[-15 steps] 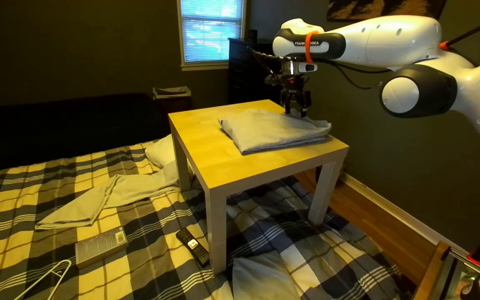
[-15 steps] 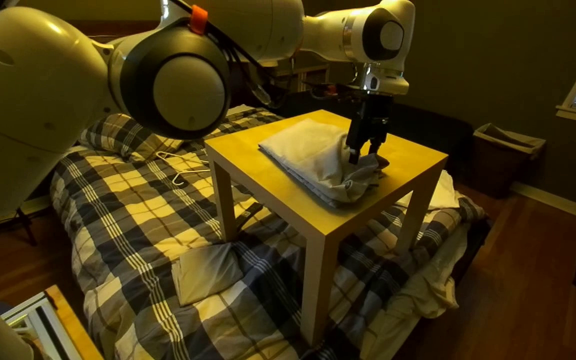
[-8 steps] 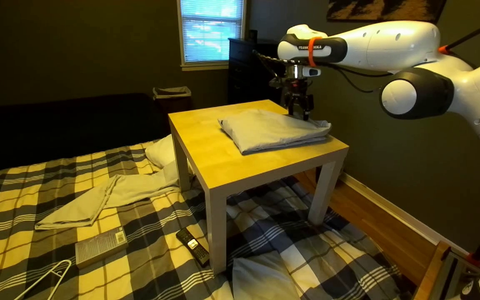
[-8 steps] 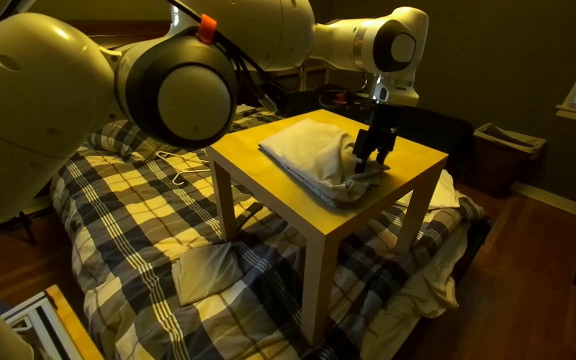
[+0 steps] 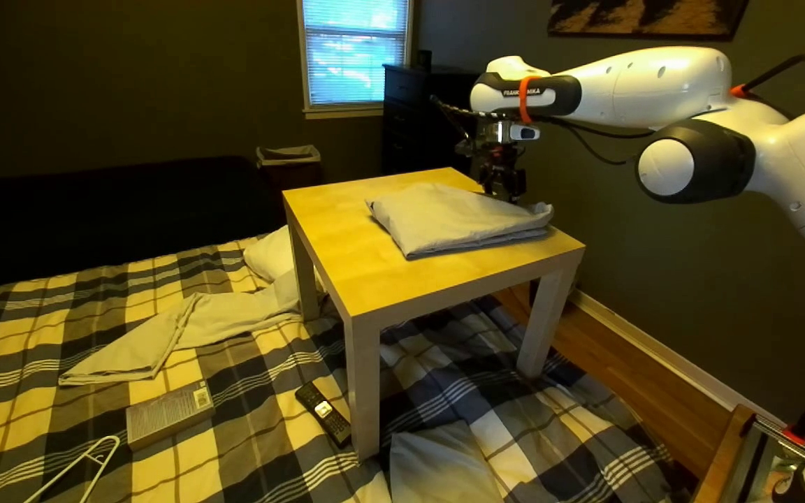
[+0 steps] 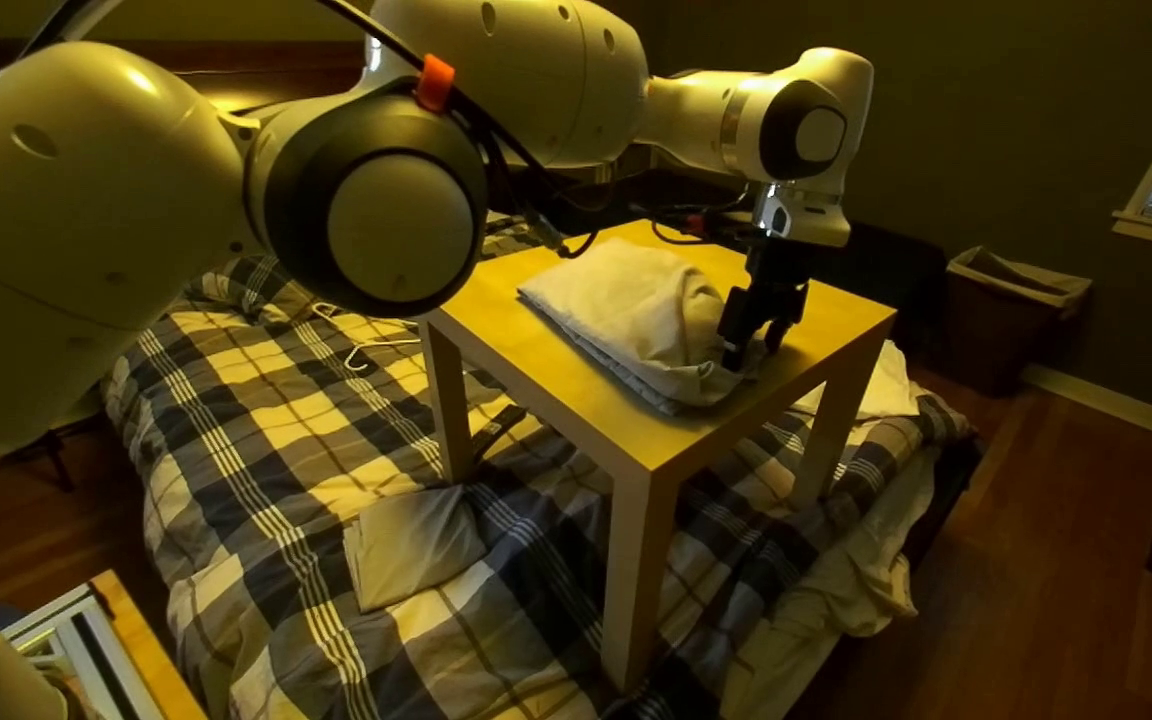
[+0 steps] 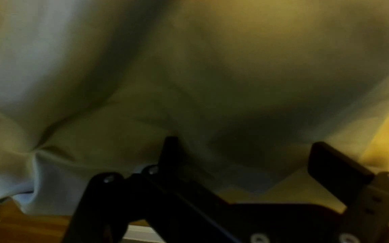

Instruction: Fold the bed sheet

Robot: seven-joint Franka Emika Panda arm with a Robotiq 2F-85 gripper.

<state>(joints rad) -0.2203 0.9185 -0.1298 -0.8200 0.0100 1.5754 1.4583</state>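
The pincer (image 6: 754,350) points down with its two fingers (image 7: 338,172) spread well apart, cloth lying beneath the gap; it has hold of nothing. Whether either tip presses on the cloth cannot be told. Below it is the rumpled end (image 6: 701,382) of the bed sheet (image 5: 455,220), which otherwise forms a thick, fairly flat, pale grey pack. In the wrist view, creases gather to one side, and the cloth reaches close to an edge of the surface, with floor (image 7: 32,222) showing beyond.

The bulk of the folding looks done; the step in hand seems to be taking up the loose end for one more turn or a tidy. The next move likely calls for setting the fingers a little lower about the outer layer, closing without pinching the layers beneath, then lifting and carrying that end inward, away from the edge, to lie over the pack.

The bed sheet rests on the square surface (image 5: 353,269), its long straight side running along one edge and set in from it, its rumpled end toward the right-hand corner (image 5: 570,246) in an exterior view. The white arm (image 5: 643,87) holds the pincer from above. The surface stands on a plaid bedcover (image 5: 249,419), where a smaller grey cloth (image 5: 441,464), a remote (image 5: 323,413) and a box (image 5: 168,416) lie.
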